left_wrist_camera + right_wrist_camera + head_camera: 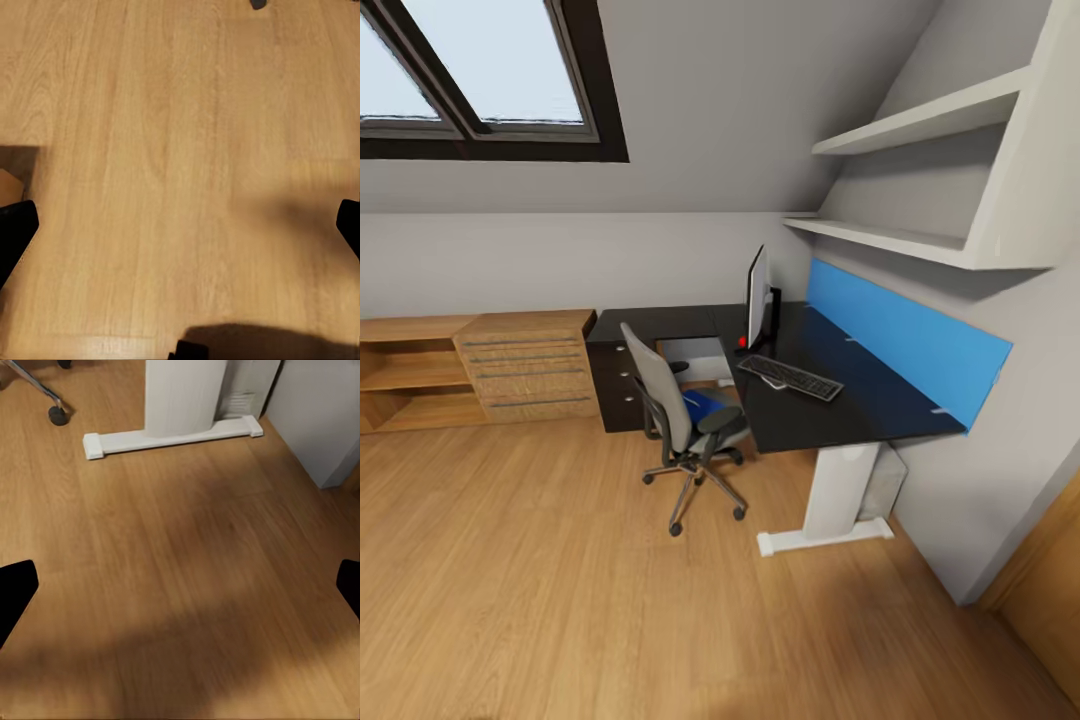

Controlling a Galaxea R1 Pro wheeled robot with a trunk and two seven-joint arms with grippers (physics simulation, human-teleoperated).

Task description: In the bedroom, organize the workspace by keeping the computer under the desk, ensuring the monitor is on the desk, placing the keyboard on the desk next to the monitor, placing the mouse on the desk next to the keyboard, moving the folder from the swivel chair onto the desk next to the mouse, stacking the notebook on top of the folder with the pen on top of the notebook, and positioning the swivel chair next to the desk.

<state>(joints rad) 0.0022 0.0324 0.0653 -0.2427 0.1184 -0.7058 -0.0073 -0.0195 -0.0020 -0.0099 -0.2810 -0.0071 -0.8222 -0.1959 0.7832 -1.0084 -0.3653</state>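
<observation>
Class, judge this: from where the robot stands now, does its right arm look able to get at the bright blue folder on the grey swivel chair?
Probably not yet. The bright blue folder lies on the grey swivel chair across open wood floor, and the right claw hangs open over that floor.

From my head camera: one L-shaped glossy black desk (860,405). One thin flat monitor (758,297) on it. One slim dark keyboard (790,377). One small red object (773,384). One grey swivel chair (670,410); one bright blue folder (705,405) on seat. One light grey tower case (884,482) under desk. Two white wall shelves (920,120). One blue wall panel (905,335). One skylight (480,70). One light-wood cabinet (530,365), four drawers. My wrist cameras: two dark fingertips (13,232) on left, two (15,589) on right.
</observation>
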